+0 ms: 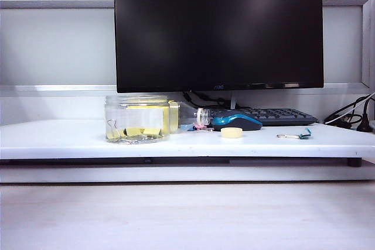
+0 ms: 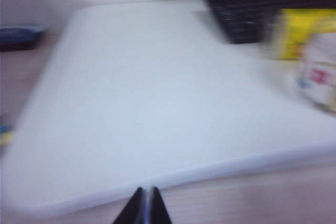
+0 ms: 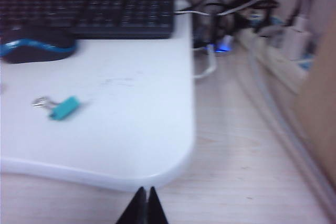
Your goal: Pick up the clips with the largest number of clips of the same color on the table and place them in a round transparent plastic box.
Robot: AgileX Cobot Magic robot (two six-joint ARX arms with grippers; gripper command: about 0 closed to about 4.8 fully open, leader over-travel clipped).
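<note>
Left of the tabletop's (image 1: 70, 139) middle you see the round clear jar (image 1: 137, 119) with the yellow clips (image 1: 142, 132) inside. Your left gripper (image 2: 146, 203) hangs off the front edge, jaws pressed together. A teal clip (image 3: 63, 107) lies toward the right end. Your right gripper (image 3: 145, 203) sits off the front right corner, jaws pressed together.

White board (image 1: 70, 139) bearing jar (image 1: 137, 119), mouse (image 1: 236, 122)

An office desk is showing here; a monitor (image 1: 218, 27) is standing behind a keyboard (image 1: 275, 115) and mouse (image 1: 236, 122). Cables (image 3: 231, 9) are trailing beside the white board (image 1: 70, 139).
</note>
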